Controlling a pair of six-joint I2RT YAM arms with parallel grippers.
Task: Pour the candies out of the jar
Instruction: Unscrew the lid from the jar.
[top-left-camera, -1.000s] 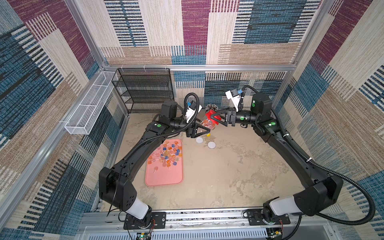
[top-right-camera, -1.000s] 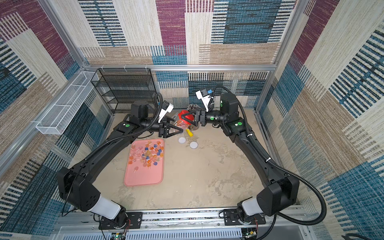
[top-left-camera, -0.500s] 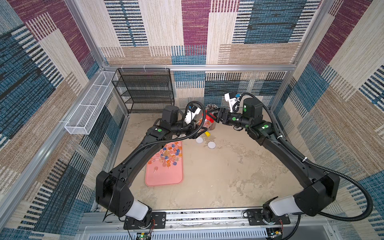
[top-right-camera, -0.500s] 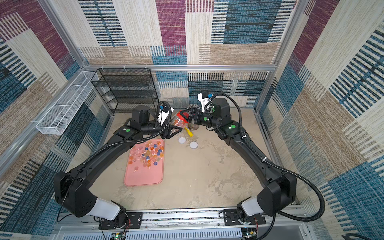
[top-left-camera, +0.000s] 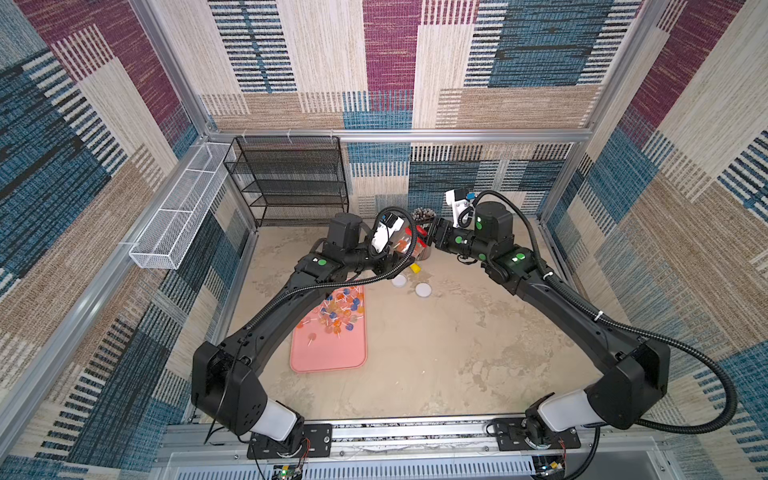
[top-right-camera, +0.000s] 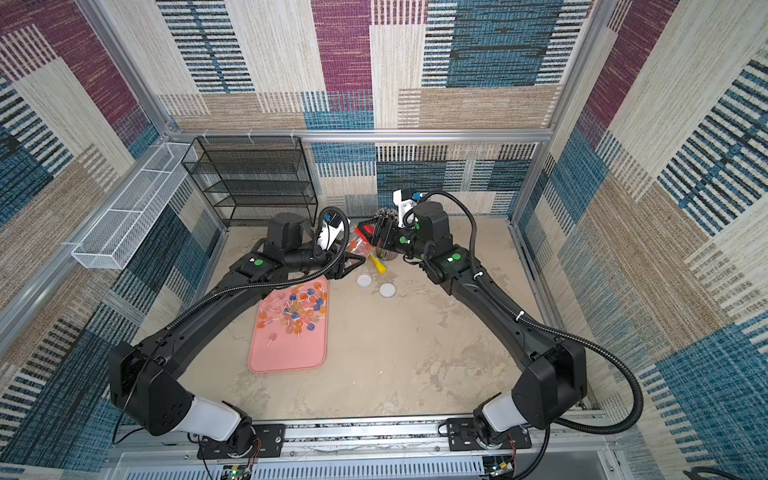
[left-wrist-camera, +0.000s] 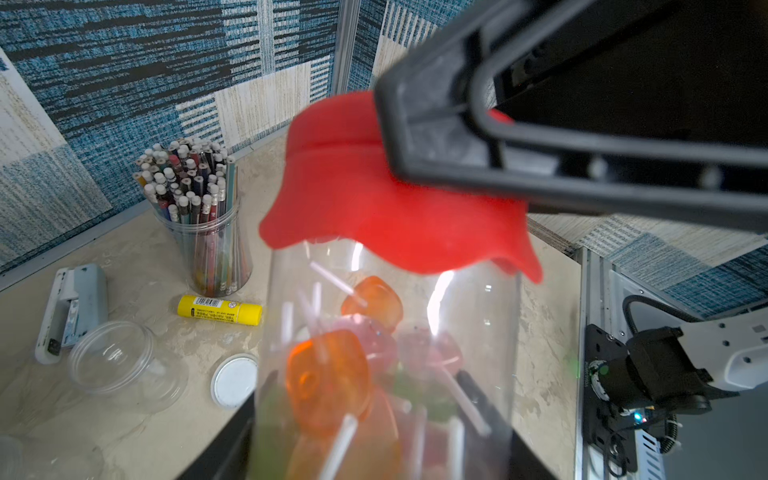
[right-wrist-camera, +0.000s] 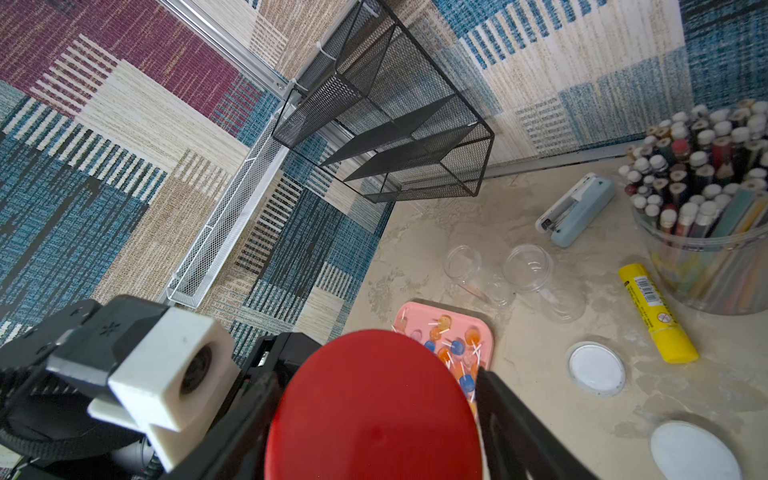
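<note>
Left gripper (top-right-camera: 349, 264) is clamped on the clear jar (left-wrist-camera: 386, 353), held off the table (top-right-camera: 395, 353). Candies (left-wrist-camera: 328, 382) are inside, red lid (left-wrist-camera: 374, 199) on. Right gripper (right-wrist-camera: 374, 386) pinches the lid, one finger each side. Vs a second back: right arm has moved in, jaws narrower; left grip unchanged. Pencil cup (left-wrist-camera: 203, 232) and glue stick (left-wrist-camera: 219, 309) sit close by the jar, pink tray (top-right-camera: 286, 353) near. Front-centre table is open.

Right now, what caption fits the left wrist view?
Left gripper holds clear plastic jar of orange, pink lollipops; right gripper straddles its red lid.
</note>
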